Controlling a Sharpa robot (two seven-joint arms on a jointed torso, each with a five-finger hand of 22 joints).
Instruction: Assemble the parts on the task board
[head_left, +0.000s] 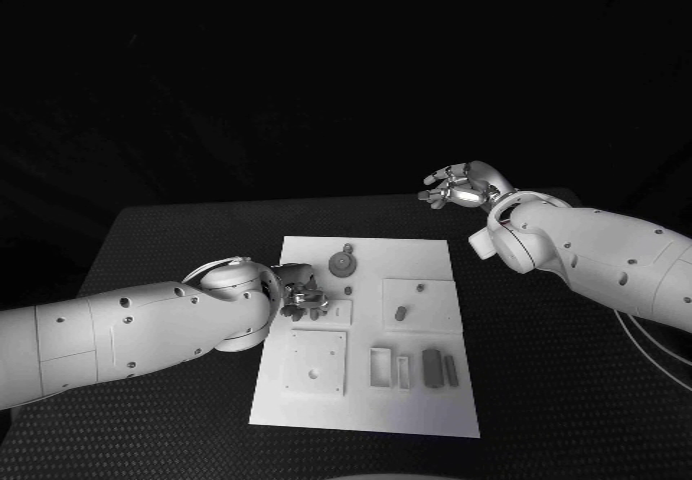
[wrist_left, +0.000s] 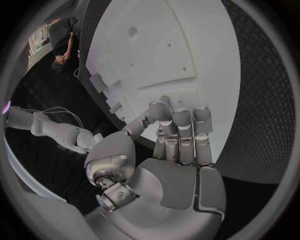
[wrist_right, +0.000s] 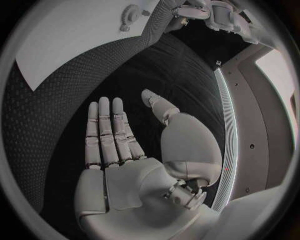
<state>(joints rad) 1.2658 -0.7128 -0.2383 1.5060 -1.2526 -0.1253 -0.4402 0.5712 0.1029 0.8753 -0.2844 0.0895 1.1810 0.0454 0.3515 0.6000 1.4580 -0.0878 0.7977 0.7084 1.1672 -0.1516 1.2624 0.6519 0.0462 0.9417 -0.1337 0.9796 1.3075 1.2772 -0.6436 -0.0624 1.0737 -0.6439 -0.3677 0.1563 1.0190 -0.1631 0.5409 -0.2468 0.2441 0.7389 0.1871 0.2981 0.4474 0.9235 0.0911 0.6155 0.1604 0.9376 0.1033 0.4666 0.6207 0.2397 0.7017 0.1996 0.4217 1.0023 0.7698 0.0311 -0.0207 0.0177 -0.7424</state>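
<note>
The white task board (head_left: 364, 400) lies in the middle of the black table. A round grey gear-like part (head_left: 343, 263) sits near its far edge, two small parts (head_left: 402, 312) stand on a raised square at the right, and grey bars (head_left: 431, 366) lie near the front. My left hand (head_left: 299, 293) hangs over the board's left side, fingers pointing down onto a small plate. In the left wrist view its fingers (wrist_left: 181, 135) lie side by side over the board (wrist_left: 187, 40), and I see nothing in them. My right hand (head_left: 464, 186) is raised beyond the board's far right corner, its palm (wrist_right: 125, 150) flat and bare.
A square white plate (head_left: 315, 362) with holes and a rectangular frame (head_left: 382, 365) lie at the board's front. Black matting (head_left: 534, 380) surrounds the board. The right wrist view also shows the board's corner (wrist_right: 62, 40), the gear (wrist_right: 130, 12) and my left hand (wrist_right: 206, 10).
</note>
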